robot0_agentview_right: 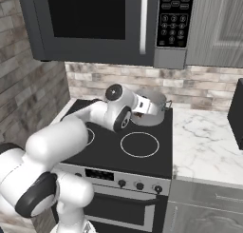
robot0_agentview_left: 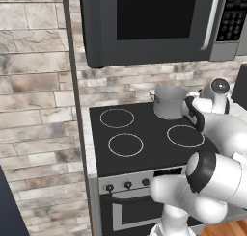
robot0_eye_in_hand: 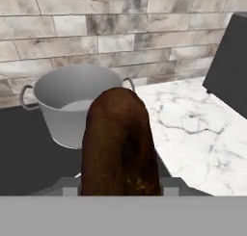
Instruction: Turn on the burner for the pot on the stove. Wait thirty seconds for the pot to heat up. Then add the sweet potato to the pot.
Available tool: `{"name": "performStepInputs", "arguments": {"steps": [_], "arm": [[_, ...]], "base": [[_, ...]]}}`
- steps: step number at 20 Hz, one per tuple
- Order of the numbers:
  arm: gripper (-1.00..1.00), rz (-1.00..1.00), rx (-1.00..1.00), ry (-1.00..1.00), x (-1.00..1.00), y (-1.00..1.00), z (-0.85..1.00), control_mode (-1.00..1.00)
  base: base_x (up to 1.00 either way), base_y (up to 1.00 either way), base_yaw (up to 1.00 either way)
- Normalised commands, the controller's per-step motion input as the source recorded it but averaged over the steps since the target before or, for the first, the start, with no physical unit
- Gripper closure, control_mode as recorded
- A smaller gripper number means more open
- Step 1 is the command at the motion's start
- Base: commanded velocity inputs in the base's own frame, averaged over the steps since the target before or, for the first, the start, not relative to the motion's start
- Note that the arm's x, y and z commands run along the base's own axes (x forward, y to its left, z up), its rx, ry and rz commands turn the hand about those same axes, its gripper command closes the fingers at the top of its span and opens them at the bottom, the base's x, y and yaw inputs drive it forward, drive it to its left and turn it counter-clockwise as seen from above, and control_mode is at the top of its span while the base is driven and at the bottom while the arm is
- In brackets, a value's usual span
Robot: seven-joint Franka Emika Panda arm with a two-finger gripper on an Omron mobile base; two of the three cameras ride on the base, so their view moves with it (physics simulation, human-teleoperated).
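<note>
At the back right corner of the stove [robot0_agentview_left: 144, 148], the pot [robot0_agentview_left: 170, 102] is standing on the rear right ring, lidless, its grey brushed wall and two loop handles showing and its interior looking empty in the hand view. Just in front of it, the arm is reaching over the stove top with the gripper [robot0_eye_in_hand: 120, 187] closed part-way on the sweet potato [robot0_eye_in_hand: 120, 143], the jaws standing as wide as the tuber is thick. The sweet potato is riding in the air near the pot's front side, level with or a little above the rim, over the black glass; it is not yet over the pot's mouth. It is appearing as an oblong, dark brown lump with an orange tinge low on its skin, rough and matt, far smaller than the pot, standing endwise between the fingers. The step in hand is judged to be the last one, adding the sweet potato; whether the burner is lit cannot be told from the knobs [robot0_agentview_right: 138, 185]. The next move is calling for a short carry forward until the tuber is hanging over the pot's centre, then a parting of the jaws so that it drops clear of the rim.
</note>
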Motion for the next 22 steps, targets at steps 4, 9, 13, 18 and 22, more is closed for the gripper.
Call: {"name": "performStepInputs", "arguments": {"steps": [4, 9, 13, 18, 22], "arm": [[1.00, 0.06, 0.18, -0.11, -0.01, -0.26, 0.46, -1.00], [1.00, 0.01, 0.02, -0.05, -0.02, -0.04, 0.19, -1.00], [1.00, 0.00, 0.00, 0.00, 0.00, 0.00, 0.00, -1.00], [1.00, 0.00, 0.00, -0.01, 0.00, 0.10, 0.00, -1.00], [1.00, 0.00, 0.00, -0.01, 0.06, 0.13, 0.00, -1.00]], "base": [[0.00, 0.00, 0.00], [0.00, 0.00, 0.00], [0.00, 0.00, 0.00], [0.00, 0.00, 0.00], [0.00, 0.00, 0.00]]}}
